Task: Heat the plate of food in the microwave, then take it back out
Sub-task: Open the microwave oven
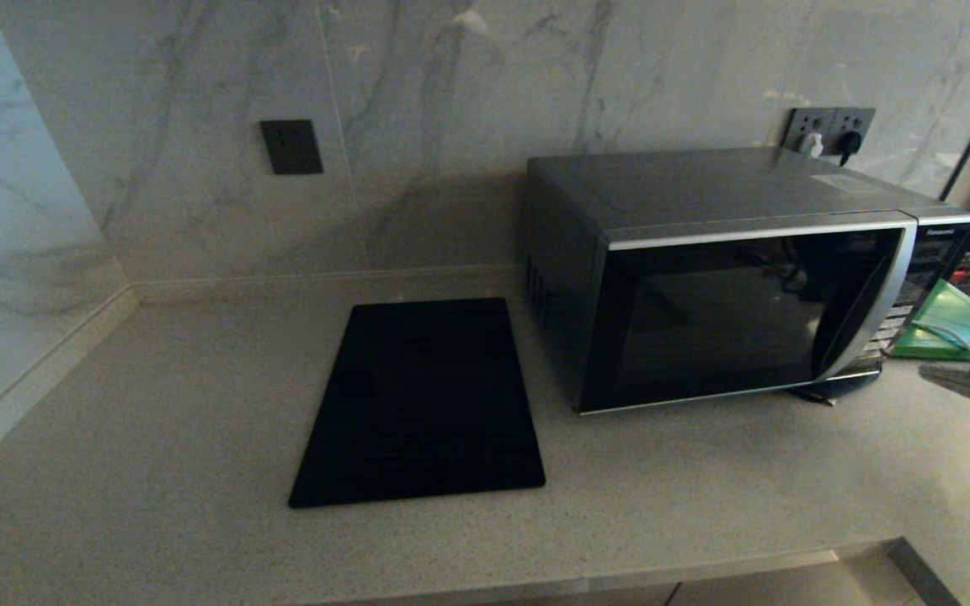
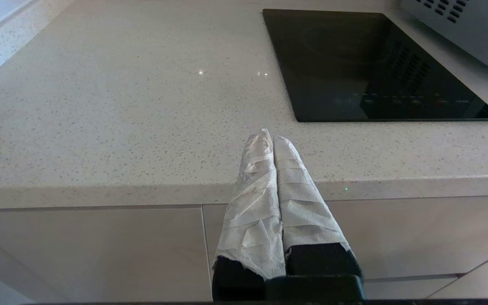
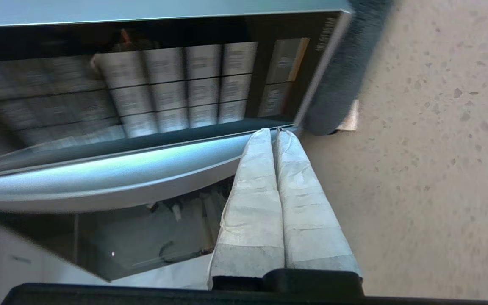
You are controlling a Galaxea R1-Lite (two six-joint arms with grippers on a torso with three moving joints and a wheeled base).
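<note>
The microwave (image 1: 729, 278) stands at the back right of the counter with its black glass door closed. The plate of food is out of view. My right gripper (image 1: 927, 372) hovers just off the microwave's front right corner, shut and empty. In the right wrist view the right gripper (image 3: 274, 131) has its taped tips close to the lower end of the curved silver handle (image 3: 100, 169), beside the button panel (image 3: 176, 84); I cannot tell whether they touch. My left gripper (image 2: 271, 136) is parked, shut and empty, at the counter's front edge.
A flat black cooktop panel (image 1: 422, 404) lies in the counter left of the microwave. A green board (image 1: 952, 324) and dark clutter sit right of the microwave. Wall sockets (image 1: 830, 130) with plugs are behind it. The marble wall closes the back and left.
</note>
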